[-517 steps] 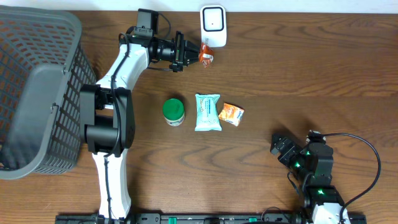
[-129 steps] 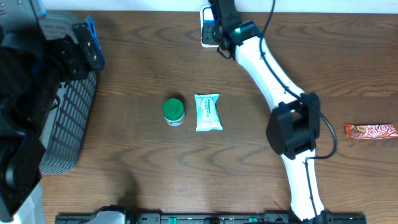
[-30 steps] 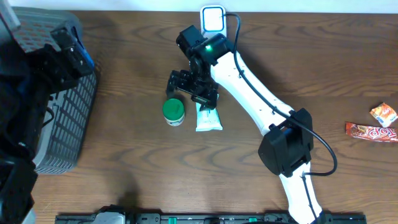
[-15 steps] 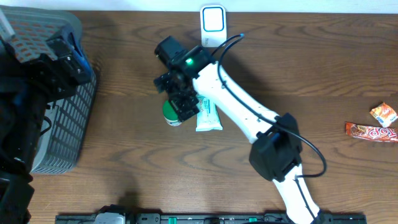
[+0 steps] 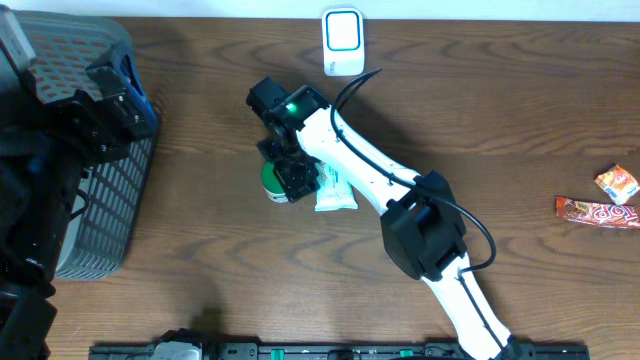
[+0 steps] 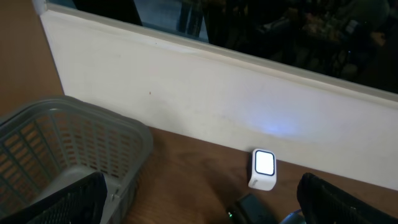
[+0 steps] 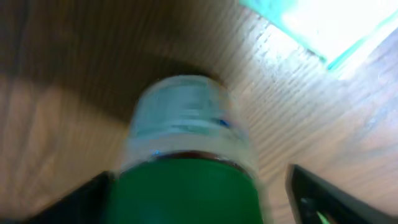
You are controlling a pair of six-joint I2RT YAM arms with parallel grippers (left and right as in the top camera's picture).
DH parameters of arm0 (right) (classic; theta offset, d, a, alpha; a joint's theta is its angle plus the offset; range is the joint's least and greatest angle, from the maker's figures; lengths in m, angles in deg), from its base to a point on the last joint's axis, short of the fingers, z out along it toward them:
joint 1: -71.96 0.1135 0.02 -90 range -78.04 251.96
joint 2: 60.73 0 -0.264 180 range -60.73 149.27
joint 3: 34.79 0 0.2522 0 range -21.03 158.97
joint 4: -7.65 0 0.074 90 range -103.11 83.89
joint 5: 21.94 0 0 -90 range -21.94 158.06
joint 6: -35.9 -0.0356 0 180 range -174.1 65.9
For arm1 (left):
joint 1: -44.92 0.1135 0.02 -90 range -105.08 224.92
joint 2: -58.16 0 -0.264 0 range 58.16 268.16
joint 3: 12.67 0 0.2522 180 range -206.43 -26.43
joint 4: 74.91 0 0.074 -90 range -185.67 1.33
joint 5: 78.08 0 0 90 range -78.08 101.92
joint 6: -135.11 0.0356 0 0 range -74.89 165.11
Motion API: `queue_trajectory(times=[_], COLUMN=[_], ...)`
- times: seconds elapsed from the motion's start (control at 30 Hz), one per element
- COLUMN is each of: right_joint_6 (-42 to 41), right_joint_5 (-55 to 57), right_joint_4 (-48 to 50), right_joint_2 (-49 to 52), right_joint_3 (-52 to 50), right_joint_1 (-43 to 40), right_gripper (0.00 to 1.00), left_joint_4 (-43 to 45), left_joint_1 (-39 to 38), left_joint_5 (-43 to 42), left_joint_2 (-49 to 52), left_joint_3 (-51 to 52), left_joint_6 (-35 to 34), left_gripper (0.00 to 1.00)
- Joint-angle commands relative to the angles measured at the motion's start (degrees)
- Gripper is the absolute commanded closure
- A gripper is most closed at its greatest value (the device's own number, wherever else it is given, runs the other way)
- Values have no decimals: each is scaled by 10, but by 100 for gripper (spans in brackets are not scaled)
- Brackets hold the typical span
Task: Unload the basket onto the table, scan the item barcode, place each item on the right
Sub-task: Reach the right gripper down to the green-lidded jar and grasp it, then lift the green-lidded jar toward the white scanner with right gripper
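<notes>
as the right gripper straddles the jar, its label blurs.

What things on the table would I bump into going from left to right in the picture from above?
grey plastic mesh basket → green-lidded clear jar → teal snack packet → long red candy wrapper. The white box scanner and small orange packet line up with others, so I skip them.
</notes>
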Motion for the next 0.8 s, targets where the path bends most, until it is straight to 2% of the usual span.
queue_trajectory(times=[0.0,0.03,0.2,0.3,0.33,0.43,0.53,0.63,0.77], right_joint_6=[-3,3,31,98,132,305,566,695,762], right_joint_5=[31,33,48,60,64,73,74,84,132], right_joint_4=[-7,-7,-7,-5,-2,15,27,-21,-70], right_joint_2=[22,23,23,23,23,23,23,23,23], right_joint_3=[0,0,0,0,0,1,4,12,12], right_joint_1=[3,3,3,2,1,-10,-27,-42,-58], right_gripper=[37,37,53,55,55,55,54,51,50], left_joint_4=[0,0,0,0,0,0,1,1,1], left_joint_1=[-2,-2,-2,-2,-2,-2,-2,-2,-2], left_joint_5=[5,5,5,5,5,5,5,6,5], left_joint_2=[-3,-3,-3,-3,-3,-3,-3,-3,-2], left_joint_3=[2,2,2,2,2,2,2,2,2], left_joint_6=[-9,-9,-9,-9,-9,-4,-4,-4,-4], left_gripper=[2,2,2,2,2,2,2,2,2])
